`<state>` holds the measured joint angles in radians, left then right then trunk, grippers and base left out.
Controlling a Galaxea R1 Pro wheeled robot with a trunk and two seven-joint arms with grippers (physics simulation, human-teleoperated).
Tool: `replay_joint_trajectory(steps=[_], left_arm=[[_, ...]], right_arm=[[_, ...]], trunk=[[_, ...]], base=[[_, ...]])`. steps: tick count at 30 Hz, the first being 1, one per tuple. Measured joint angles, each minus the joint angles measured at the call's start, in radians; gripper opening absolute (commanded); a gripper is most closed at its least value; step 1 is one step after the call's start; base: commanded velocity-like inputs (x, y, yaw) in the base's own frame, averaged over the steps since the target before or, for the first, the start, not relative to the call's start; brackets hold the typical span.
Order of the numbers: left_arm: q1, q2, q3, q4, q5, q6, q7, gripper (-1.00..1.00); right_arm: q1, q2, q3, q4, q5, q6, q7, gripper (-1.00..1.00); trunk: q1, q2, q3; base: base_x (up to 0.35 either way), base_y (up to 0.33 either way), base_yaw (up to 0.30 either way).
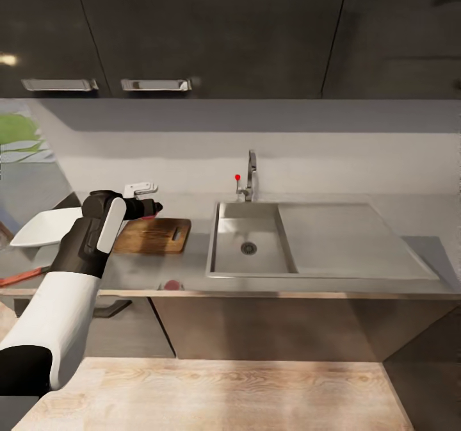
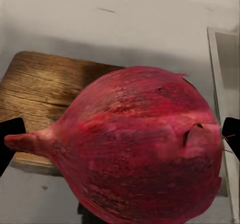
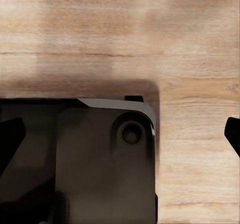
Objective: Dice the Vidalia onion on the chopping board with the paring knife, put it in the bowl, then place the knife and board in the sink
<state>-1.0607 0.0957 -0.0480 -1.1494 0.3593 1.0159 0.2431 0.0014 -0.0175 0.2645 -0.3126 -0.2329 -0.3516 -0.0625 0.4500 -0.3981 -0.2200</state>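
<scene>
From my head camera, my left pincer [image 1: 151,207] hangs over the back edge of the chopping board [image 1: 153,235], closed on the onion [image 1: 152,208], of which I see just a dark red bit at the fingertips. The board lies flat on the counter [image 1: 186,268], its long side running along the counter's front edge, directly beneath the onion, so I judge the coming move to be a short lowering onto the wood. The sink [image 1: 250,242] sits beside the board towards the right, its basin bare down to the drain, with the tap [image 1: 250,175] at its back edge. The white bowl [image 1: 48,226] rests on the board's other side, partly behind my arm. An orange-red strip near the front edge, left of my arm, is probably the knife [image 1: 22,277]. Nothing stands between onion and board.

From my left wrist camera, the onion [image 2: 142,146] sits between my fingertips [image 2: 11,134], its pointed neck beside one tip, its long axis running from one finger to the other. The board [image 2: 37,97] lies behind it, the sink's rim [image 2: 220,89] beside.

From my right wrist camera, I see pale wood floor [image 3: 120,39] and a dark part of my base [image 3: 100,159]. My right pincer [image 3: 120,134] has its fingertips spread with nothing between them, well away from the counter.
</scene>
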Motion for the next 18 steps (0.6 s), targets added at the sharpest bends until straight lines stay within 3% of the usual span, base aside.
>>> replay_joint_trajectory(steps=[7, 18], left_arm=[[0.000, 0.000, 0.000, -0.007, 0.000, 0.000, 0.001, -1.00], [0.000, 0.001, 0.000, 0.002, 0.000, -0.001, 0.001, -1.00]], right_arm=[[0.000, 0.000, 0.000, 0.000, 0.000, 0.000, 0.000, 1.00], [0.000, 0.000, 0.000, 0.000, 0.000, 0.002, 0.000, 1.00]], trunk=[[-0.001, 0.000, 0.000], [-0.001, 0.000, -0.015]], base=[[-0.122, 0.000, 0.000], [0.042, 0.024, 0.000]])
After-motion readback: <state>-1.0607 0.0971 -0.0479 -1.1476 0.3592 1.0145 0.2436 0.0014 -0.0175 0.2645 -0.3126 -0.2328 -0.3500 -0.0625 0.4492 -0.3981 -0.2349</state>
